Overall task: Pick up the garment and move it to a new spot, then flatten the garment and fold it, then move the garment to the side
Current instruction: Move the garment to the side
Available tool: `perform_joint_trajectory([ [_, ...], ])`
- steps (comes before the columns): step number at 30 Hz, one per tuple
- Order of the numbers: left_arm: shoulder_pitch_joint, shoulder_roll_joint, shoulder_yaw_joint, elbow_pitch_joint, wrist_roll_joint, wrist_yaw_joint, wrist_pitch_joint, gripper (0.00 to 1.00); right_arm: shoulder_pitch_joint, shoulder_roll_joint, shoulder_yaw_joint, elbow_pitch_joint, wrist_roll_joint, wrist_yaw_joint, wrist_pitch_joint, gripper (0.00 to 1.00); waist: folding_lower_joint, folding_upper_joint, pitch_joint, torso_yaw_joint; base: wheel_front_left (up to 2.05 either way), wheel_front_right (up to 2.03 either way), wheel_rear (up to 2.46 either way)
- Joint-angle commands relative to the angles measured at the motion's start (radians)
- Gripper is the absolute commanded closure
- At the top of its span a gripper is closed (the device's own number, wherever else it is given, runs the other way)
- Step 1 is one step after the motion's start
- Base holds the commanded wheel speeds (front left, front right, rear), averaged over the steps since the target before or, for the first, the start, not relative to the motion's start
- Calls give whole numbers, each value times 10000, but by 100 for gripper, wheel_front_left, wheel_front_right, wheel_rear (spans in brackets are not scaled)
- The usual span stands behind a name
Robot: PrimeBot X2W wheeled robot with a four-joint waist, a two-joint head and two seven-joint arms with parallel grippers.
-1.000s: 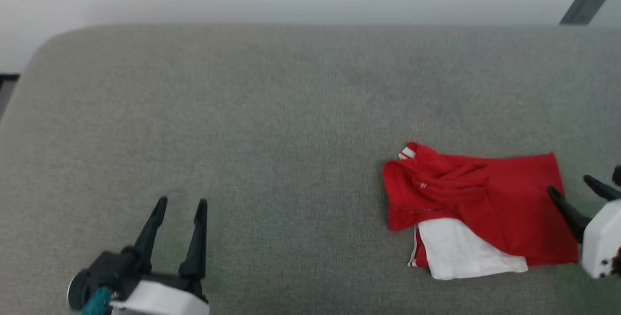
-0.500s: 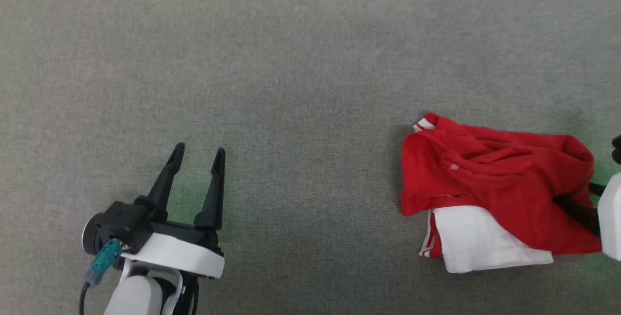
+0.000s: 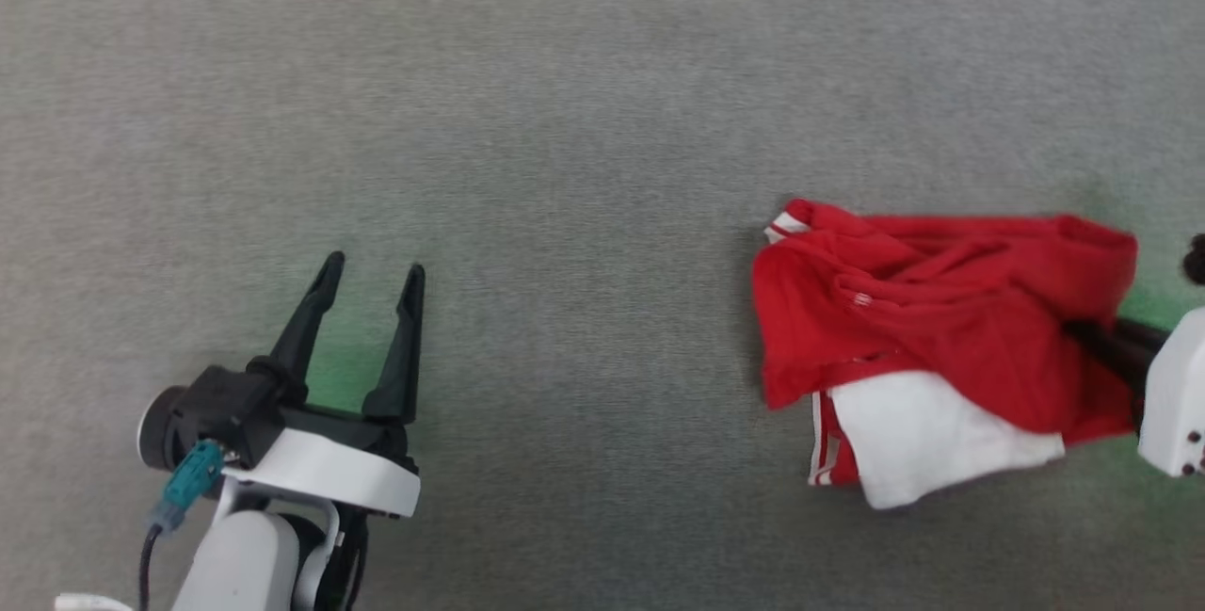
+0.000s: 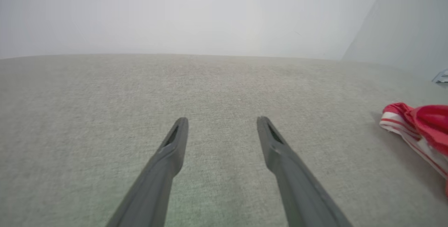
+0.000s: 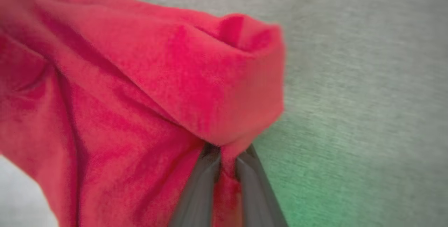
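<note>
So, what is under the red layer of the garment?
The garment shows a white panel sticking out there, striped trim beside it. How far it reaches is covered; the right gripper pinches a fold that hides its fingertips.

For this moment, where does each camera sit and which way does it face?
Head view: on the head, looking down at the grey padded surface; shows the open left gripper lower left, the right gripper at the right edge, reaching into the garment.
Left wrist view: on the left wrist, looking along its spread fingers across the surface toward a pale wall.
Right wrist view: on the right wrist, looking along its fingers, pinched on red cloth.
Shared: all three show the garment.
</note>
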Motion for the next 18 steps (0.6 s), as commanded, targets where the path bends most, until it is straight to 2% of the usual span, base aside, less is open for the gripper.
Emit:
perform_joint_trajectory([
  [1, -277, 126, -92, -40, 53, 23, -49, 0, 73, 34, -291, 157, -115, -108, -256, 100, -1, -1, 160, -429, 0, 0, 0],
  [7, -1301, 767, -779, -219, 99, 23, -49, 0, 121, -180, -1685, 283, -248, -80, -986, 100, -1, -1, 841, -1274, 0, 0, 0],
  [9, -2067, 1161, -1351, -340, -13, 23, -49, 0, -101, -314, -2410, 546, -303, -67, -1272, 100, -1, -1, 1295, -1633, 0, 0, 0],
  [15, -3754, 2068, -2146, -456, -112, 23, -49, 0, -1117, -656, -3292, 1589, -556, -62, -1806, 100, -1, -1, 2270, -2067, 0, 0, 0],
  [18, -4306, 2268, -2290, -501, -119, 23, -49, 0, -1558, -747, -3436, 2057, -656, -62, -2003, 100, -1, -1, 2552, -2114, 0, 0, 0],
])
